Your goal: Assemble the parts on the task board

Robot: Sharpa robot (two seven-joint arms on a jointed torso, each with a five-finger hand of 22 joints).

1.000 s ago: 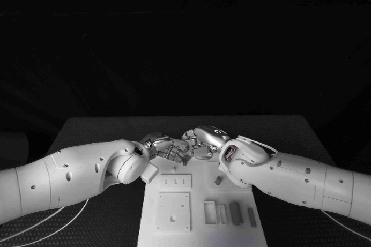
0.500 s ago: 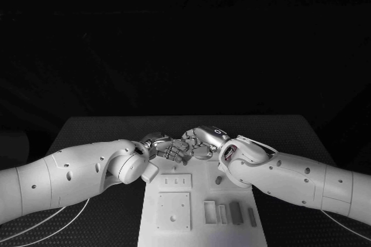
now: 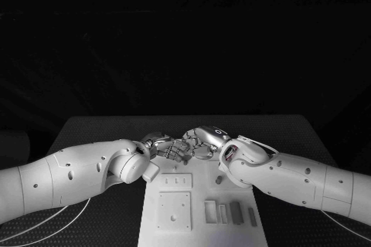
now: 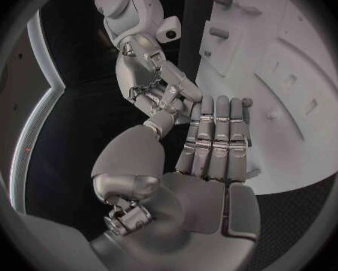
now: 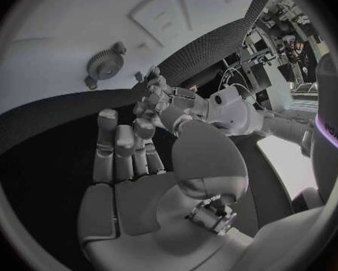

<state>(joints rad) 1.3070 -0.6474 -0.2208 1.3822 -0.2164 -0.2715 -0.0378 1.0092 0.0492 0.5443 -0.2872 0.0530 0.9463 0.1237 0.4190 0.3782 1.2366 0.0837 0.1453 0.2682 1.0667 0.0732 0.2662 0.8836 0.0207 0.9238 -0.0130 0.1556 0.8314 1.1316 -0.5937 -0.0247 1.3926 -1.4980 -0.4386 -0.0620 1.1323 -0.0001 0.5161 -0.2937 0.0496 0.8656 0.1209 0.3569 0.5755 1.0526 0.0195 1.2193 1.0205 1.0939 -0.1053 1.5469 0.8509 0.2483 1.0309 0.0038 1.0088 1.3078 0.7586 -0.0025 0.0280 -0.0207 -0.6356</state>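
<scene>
One task board point(image 3: 202, 225), two hands, left point(image 3: 166, 147) and right point(image 3: 202, 140), and one gear point(image 5: 103, 64).

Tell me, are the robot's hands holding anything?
I cannot tell. The left hand and right hand meet fingertip to fingertip over the task board; any part between them is hidden.

The board point(image 3: 202, 188) is white, with grey parts point(image 3: 236, 212) lying on it and a grey gear point(image 5: 103, 66). The counter point(image 3: 101, 132) is black with a fine dotted weave. Both arms are white, and the left hand point(image 3: 164, 148) and right hand point(image 3: 202, 141) are silver.
</scene>
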